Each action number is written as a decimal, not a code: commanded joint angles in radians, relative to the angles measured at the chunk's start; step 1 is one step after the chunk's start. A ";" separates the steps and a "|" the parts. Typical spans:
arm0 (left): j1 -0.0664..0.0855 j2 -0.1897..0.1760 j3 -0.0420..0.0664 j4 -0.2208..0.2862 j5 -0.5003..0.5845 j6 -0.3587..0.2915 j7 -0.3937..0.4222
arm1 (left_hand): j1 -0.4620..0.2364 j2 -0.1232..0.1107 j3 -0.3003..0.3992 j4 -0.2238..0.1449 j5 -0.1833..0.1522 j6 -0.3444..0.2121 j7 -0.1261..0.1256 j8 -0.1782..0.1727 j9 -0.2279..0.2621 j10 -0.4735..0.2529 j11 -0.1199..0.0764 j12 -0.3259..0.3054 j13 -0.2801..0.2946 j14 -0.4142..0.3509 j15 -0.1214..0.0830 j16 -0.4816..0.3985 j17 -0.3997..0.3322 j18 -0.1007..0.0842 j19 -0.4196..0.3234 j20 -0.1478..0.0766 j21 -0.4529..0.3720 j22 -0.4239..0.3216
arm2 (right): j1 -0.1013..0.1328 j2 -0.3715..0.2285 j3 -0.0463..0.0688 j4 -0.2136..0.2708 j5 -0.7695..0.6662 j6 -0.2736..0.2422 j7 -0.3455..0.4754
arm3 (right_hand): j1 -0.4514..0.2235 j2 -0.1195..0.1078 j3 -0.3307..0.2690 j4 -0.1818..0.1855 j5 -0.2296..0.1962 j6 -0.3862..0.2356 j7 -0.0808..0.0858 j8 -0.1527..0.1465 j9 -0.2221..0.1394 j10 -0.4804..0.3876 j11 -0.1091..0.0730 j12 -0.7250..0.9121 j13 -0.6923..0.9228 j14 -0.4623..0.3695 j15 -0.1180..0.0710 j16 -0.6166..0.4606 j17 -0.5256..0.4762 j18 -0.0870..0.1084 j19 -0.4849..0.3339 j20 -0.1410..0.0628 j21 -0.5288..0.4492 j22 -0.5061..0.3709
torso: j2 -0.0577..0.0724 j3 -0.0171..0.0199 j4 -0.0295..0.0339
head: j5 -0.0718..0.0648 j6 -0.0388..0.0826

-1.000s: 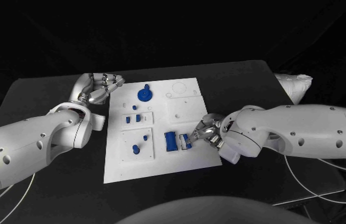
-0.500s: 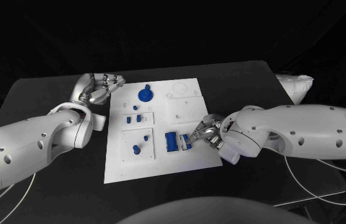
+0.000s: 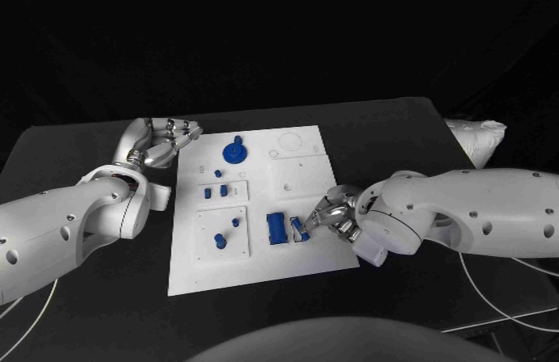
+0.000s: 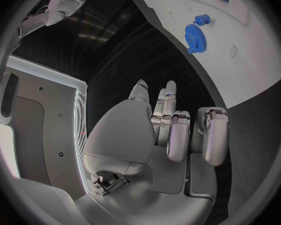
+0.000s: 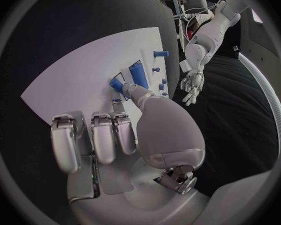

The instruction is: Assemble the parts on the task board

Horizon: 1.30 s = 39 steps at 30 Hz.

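Observation:
The white task board (image 3: 258,257) lies mid-table. My right hand (image 3: 334,214) rests at its right edge, its thumb and a fingertip on a small blue block (image 3: 300,229) that sits just right of a long blue block (image 3: 276,227). In the right wrist view the thumb reaches the small block (image 5: 117,84) beside the long block (image 5: 137,74), and the other fingers (image 5: 97,137) are curled in. A blue gear (image 3: 234,152) stands at the board's far end. My left hand (image 3: 163,141) hovers off the board's far left corner with its fingers (image 4: 178,132) curled and holds nothing.
Two small blue pieces (image 3: 216,191) stand in the upper left panel, and two more (image 3: 224,232) lie in the lower left panel. A white cloth bundle (image 3: 477,140) lies at the table's far right. Cables (image 3: 501,297) trail under my right arm.
The small blue block has turned slightly, its far end shifting left toward the long block. The left arm has not moved.

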<state>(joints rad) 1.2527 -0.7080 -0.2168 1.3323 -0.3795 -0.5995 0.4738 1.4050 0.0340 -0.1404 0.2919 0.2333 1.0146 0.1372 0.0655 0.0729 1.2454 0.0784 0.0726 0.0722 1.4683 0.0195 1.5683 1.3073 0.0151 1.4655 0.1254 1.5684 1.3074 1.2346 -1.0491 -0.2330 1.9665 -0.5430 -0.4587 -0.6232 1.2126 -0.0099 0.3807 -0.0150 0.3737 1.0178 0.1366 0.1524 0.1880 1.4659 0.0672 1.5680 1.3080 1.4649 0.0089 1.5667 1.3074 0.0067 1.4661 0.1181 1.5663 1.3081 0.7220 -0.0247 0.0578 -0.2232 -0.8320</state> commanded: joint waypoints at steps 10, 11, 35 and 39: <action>0.000 0.004 0.001 0.000 -0.001 0.016 0.004 | 0.001 0.008 -0.006 0.001 0.003 0.008 0.001 0.002 -0.001 0.003 -0.001 -0.004 -0.001 0.102 -0.006 0.003 0.263 -0.015 0.105 -0.005 0.002 0.263 | -0.004 0.005 -0.003 -0.001 0.013 0.008 -0.004 | -0.019 -0.009 -0.023 0.015 -0.013 -0.005 0.011 -0.023 -0.013 0.105 0.009 0.003 0.263 0.106 0.001 0.004 0.263 -0.007 0.105 0.000 0.004 0.263 | -0.001 0.0001 -0.0001 | -0.001 -0.002; 0.000 0.004 0.001 0.000 -0.001 0.016 0.004 | 0.002 0.010 -0.009 0.001 0.004 0.008 0.001 0.002 -0.001 0.003 -0.001 -0.004 -0.001 0.102 -0.006 0.003 0.263 -0.015 0.105 -0.005 0.002 0.263 | -0.004 0.005 -0.003 -0.001 0.013 0.008 -0.004 | -0.021 -0.009 -0.025 0.017 -0.014 -0.006 0.012 -0.025 -0.014 0.105 0.010 0.003 0.263 0.106 0.001 0.004 0.263 -0.007 0.105 0.000 0.004 0.263 | 0.000 0.0001 0.0000 | -0.001 -0.003; -0.001 0.006 0.001 -0.002 -0.001 0.016 0.004 | 0.003 0.011 -0.009 0.001 0.004 0.008 0.001 0.002 -0.001 0.003 -0.001 -0.005 -0.001 0.102 -0.006 0.003 0.263 -0.015 0.105 -0.005 0.002 0.263 | -0.004 0.009 -0.003 -0.007 0.014 -0.005 -0.001 | -0.069 -0.031 -0.092 0.065 -0.099 -0.006 0.019 -0.059 -0.039 0.105 0.016 0.003 0.263 0.106 0.009 0.004 0.263 -0.007 0.105 0.008 0.004 0.263 | 0.000 0.0000 0.0003 | -0.001 -0.004; -0.001 0.006 0.001 -0.001 -0.002 0.016 0.004 | 0.003 0.011 -0.009 0.001 0.004 0.008 0.001 0.002 -0.001 0.003 -0.001 -0.005 -0.001 0.102 -0.006 0.003 0.263 -0.015 0.105 -0.005 0.002 0.263 | -0.004 0.006 -0.003 -0.006 0.014 -0.007 0.000 | -0.072 -0.033 -0.096 0.066 -0.101 -0.005 0.019 -0.060 -0.040 0.105 0.017 0.003 0.263 0.106 0.010 0.004 0.263 -0.007 0.105 0.009 0.004 0.263 | 0.000 0.0000 0.0004 | 0.000 -0.004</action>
<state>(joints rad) 1.2518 -0.7043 -0.2169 1.3293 -0.3794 -0.5972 0.4722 1.4092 0.0381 -0.1434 0.2950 0.2333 1.0146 0.1372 0.0655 0.0729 1.2454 0.0784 0.0726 0.0723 1.4684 0.0195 1.5683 1.3081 0.0151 1.4655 0.1253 1.5684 1.3074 1.2342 -1.0438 -0.2335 1.9615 -0.5288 -0.4662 -0.6254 1.1516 -0.0437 0.2923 0.0513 0.2779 1.0155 0.1539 0.0954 0.1501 1.4660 0.0744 1.5680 1.3080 1.4685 0.0125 1.5667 1.3081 0.0067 1.4660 0.1181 1.5663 1.3076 0.7217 -0.0247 0.0582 -0.2235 -0.8367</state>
